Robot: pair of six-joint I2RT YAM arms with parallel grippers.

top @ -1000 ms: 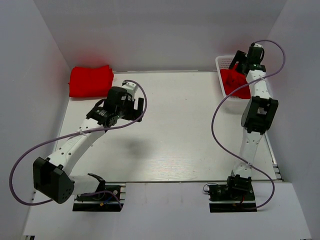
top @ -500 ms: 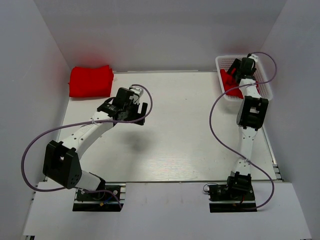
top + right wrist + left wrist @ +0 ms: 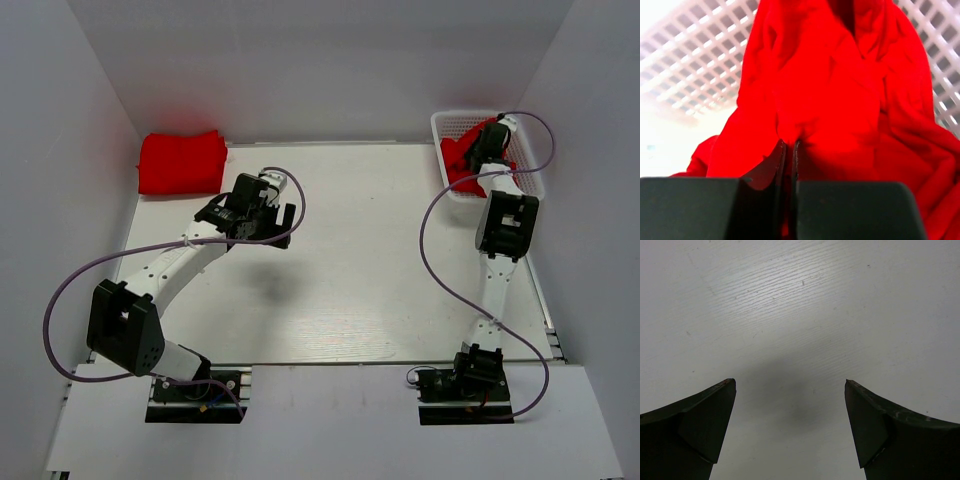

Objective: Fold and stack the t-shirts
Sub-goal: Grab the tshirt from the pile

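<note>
A crumpled red t-shirt point(image 3: 830, 85) lies in the white mesh basket point(image 3: 450, 125) at the back right, also seen from above point(image 3: 460, 160). My right gripper point(image 3: 789, 145) reaches down into the basket and is shut on a fold of this t-shirt; a sliver of red cloth shows between the jaws. In the top view the right gripper point(image 3: 481, 150) sits over the basket. A folded red t-shirt point(image 3: 181, 162) rests at the table's back left corner. My left gripper point(image 3: 790, 385) hovers open over bare table, also in the top view point(image 3: 258, 222), with nothing between its fingers.
White walls enclose the table at the back and on both sides. The basket's mesh wall point(image 3: 700, 55) stands close around the right gripper. A purple cable point(image 3: 435, 250) loops beside the right arm, and another trails from the left arm point(image 3: 60, 310).
The right gripper went down into the basket and closed on the crumpled t-shirt. The left arm shifted slightly right and forward early on, then held still.
</note>
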